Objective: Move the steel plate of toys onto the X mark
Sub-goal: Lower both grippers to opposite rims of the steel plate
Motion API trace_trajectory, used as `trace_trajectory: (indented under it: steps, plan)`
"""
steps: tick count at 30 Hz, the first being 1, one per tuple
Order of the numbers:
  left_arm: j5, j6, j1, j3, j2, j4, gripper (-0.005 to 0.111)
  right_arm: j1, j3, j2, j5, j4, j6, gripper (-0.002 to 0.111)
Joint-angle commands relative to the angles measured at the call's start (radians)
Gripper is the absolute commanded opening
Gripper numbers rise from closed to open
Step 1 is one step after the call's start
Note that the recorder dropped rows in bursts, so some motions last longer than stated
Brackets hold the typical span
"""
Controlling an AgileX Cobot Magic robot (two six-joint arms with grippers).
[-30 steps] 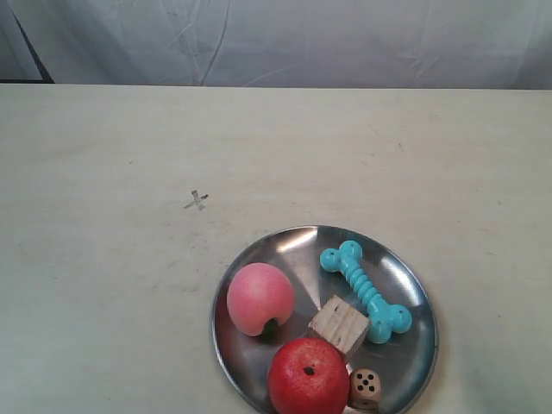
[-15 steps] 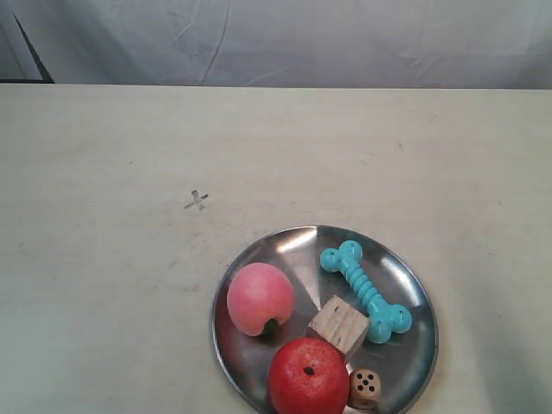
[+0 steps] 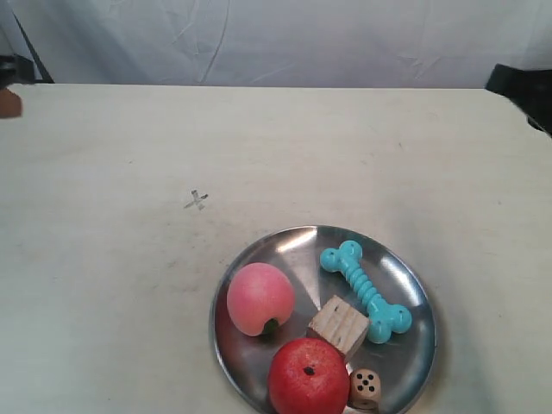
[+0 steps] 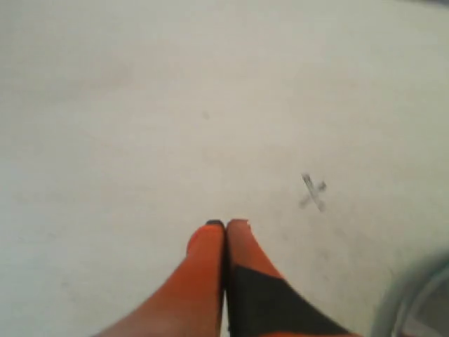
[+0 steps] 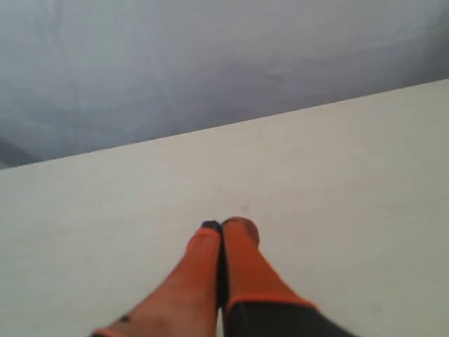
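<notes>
The steel plate (image 3: 297,246) lies near the table's front edge. It holds a pink peach (image 3: 259,297), a red apple (image 3: 308,377), a teal bone (image 3: 365,291), a wooden cube (image 3: 339,324) and a small die (image 3: 365,388). The X mark (image 3: 197,200) is drawn on the table up and to the left of the plate, apart from it. In the left wrist view my left gripper (image 4: 226,225) is shut and empty above bare table, with the X mark (image 4: 313,191) beside it and a blurred piece of the plate's rim (image 4: 414,302) at the corner. My right gripper (image 5: 226,225) is shut and empty over bare table.
An arm (image 3: 13,73) pokes in at the exterior view's left top corner and another arm (image 3: 522,90) at its right top corner, both far from the plate. A grey cloth backdrop (image 3: 276,39) hangs behind the table's far edge.
Both arms have come into the exterior view at the top corners; a second ago neither showed. The plate and its toys have not moved.
</notes>
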State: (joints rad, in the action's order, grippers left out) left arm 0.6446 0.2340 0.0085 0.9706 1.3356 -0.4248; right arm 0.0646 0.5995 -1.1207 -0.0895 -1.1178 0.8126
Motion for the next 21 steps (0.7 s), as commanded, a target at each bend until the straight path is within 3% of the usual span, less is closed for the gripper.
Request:
trace_trajectory:
  steps: [1,6,10,13,16,21]
  plan:
    - [0.185,0.300,-0.001,0.035,0.155,-0.291,0.000,-0.007,0.120,-0.268,-0.393,-0.053,0.238,-0.001]
    - [0.298,0.494,-0.001,0.035,0.266,-0.487,0.000,-0.007,0.226,-0.460,-0.712,-0.627,0.941,-0.001]
    - [0.299,0.522,-0.018,0.035,0.302,-0.532,0.000,0.088,0.146,-0.464,-0.823,-0.627,0.952,-0.001]
    - [0.273,0.576,-0.049,0.035,0.310,-0.556,0.000,0.088,0.146,-0.452,-0.660,-0.595,0.950,-0.001]
    - [0.248,0.632,-0.074,0.035,0.310,-0.594,0.000,0.053,0.196,-0.456,-0.464,-0.428,0.852,-0.001]
    - [0.216,0.639,-0.109,0.035,0.310,-0.594,0.000,0.014,0.338,-0.465,0.075,-0.576,0.835,-0.001]
